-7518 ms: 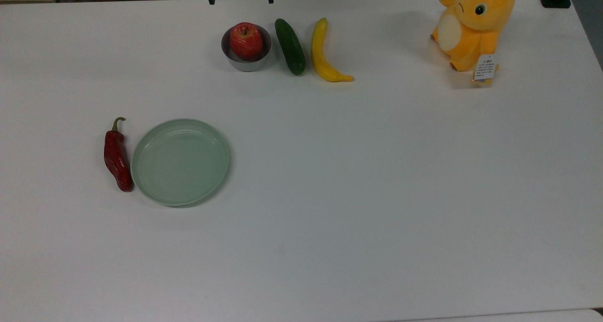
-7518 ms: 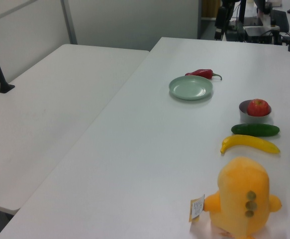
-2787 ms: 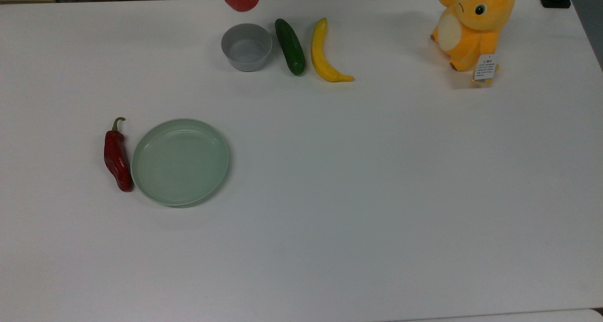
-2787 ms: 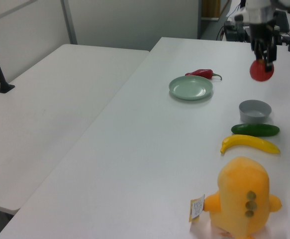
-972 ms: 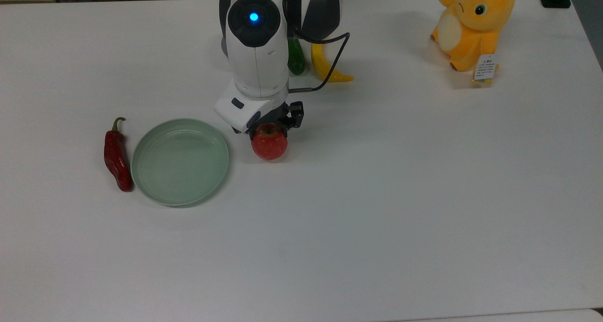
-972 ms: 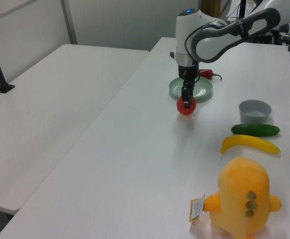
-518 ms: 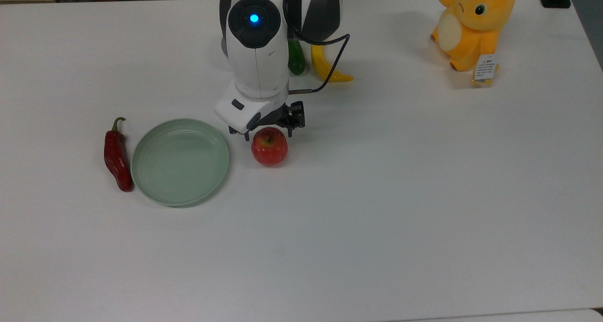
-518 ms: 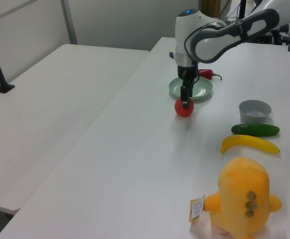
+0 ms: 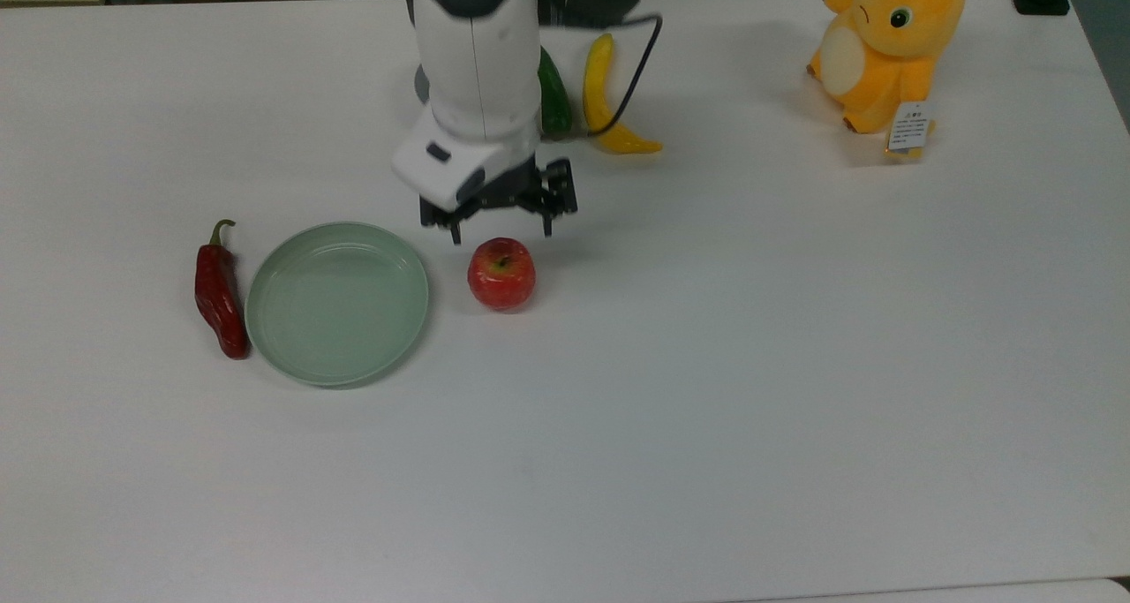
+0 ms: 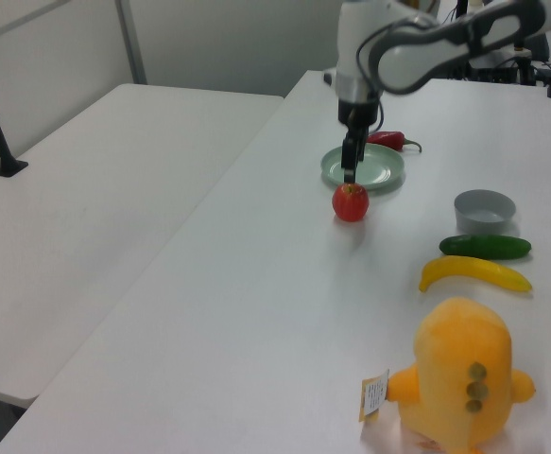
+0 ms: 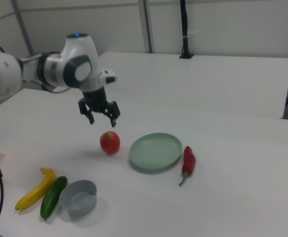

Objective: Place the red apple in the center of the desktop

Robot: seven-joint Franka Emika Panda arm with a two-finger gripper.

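- The red apple (image 9: pixel 501 274) rests on the white desk (image 9: pixel 706 365), stem up, just beside the pale-green plate (image 9: pixel 336 302) on the top view's right, with a narrow gap between them.
- The gripper (image 9: pixel 499 223) hangs above the apple, clear of it. Its fingers (image 11: pixel 114 117) are spread wide, wider than the apple, and hold nothing.
- The red chili pepper (image 9: pixel 220 294) lies against the plate's far rim on the top view's left.
- The grey bowl (image 11: pixel 78 197) stands empty, with the green cucumber (image 11: pixel 53 196) and the yellow banana (image 11: pixel 34 188) lying side by side next to it.
- The orange plush toy (image 9: pixel 888 43) sits at the desk's corner on the top view's upper right, well apart from the apple.
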